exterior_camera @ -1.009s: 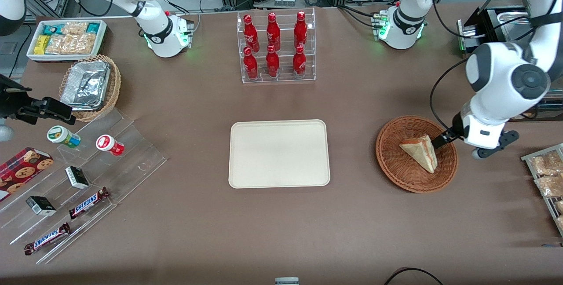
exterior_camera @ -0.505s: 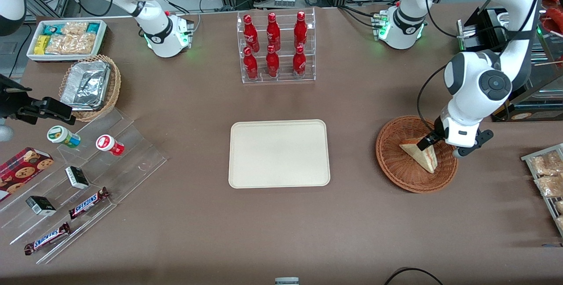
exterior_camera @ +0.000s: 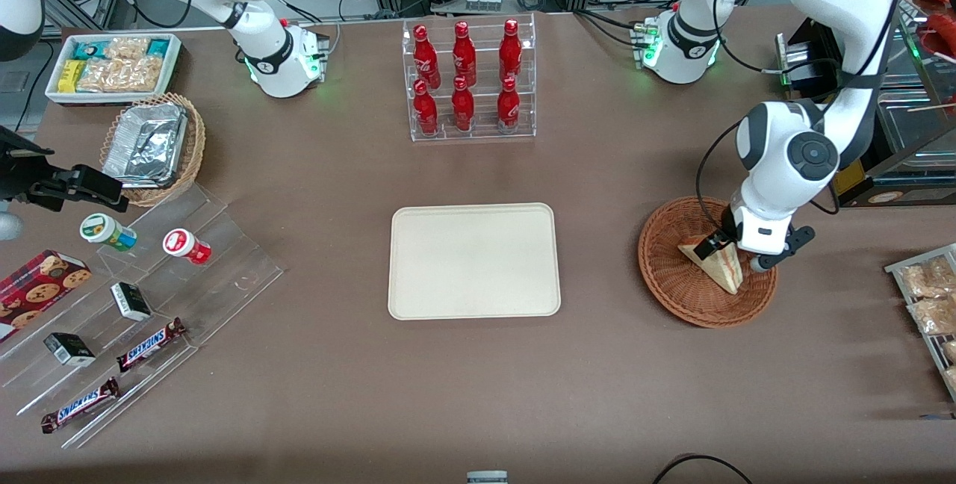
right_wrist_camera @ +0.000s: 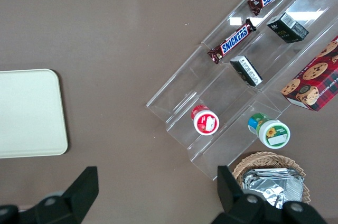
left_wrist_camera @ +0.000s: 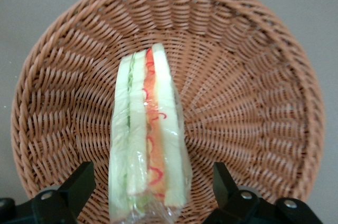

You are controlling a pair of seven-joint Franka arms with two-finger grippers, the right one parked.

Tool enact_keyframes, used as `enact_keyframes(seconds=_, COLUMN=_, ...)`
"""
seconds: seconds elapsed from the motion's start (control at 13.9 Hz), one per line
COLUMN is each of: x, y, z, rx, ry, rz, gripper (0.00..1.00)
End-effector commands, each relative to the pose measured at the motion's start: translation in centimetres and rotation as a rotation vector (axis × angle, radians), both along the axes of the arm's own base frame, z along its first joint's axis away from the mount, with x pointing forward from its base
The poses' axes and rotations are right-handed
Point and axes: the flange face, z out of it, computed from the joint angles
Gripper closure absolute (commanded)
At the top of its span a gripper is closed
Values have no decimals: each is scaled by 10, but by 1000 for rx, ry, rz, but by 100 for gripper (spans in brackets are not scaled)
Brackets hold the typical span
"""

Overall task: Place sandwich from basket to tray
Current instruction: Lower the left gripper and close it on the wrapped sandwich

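The left arm's gripper has moved from the edge of the basket nearest the working arm's end of the table to directly over the sandwich; it now sits lower, covering more of the bread. In the wrist view its spread fingers flank the sandwich without touching it.

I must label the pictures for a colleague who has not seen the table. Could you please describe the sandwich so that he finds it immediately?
Look toward the working arm's end of the table, where the round reddish-brown wicker basket sits beside the cream tray. The sandwich lies inside it, under the open gripper. It is the only triangular wedge: pale bread, wrapped in clear film, with red, orange and green layers.
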Motion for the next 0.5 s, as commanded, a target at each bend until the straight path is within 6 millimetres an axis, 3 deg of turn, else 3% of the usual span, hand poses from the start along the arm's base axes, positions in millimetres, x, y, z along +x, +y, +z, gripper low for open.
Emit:
enact_keyframes(seconds=0.0, x=-1, y=5, z=-3, rx=4, ry=-12, rz=23, gripper=31)
enact_keyframes(seconds=0.07, x=1, y=5, z=-3, rx=3, ry=-13, rz=29, gripper=63)
enact_keyframes(seconds=0.14, x=5, y=9, z=2, rx=0, ry=-26, rz=48, gripper=89)
enact_keyframes(seconds=0.22, x=10, y=15, z=7, rx=0, ry=-36, rz=63, gripper=100)
enact_keyframes(seconds=0.43, x=15, y=13, z=24, rx=-2, ry=-59, rz=60, gripper=100)
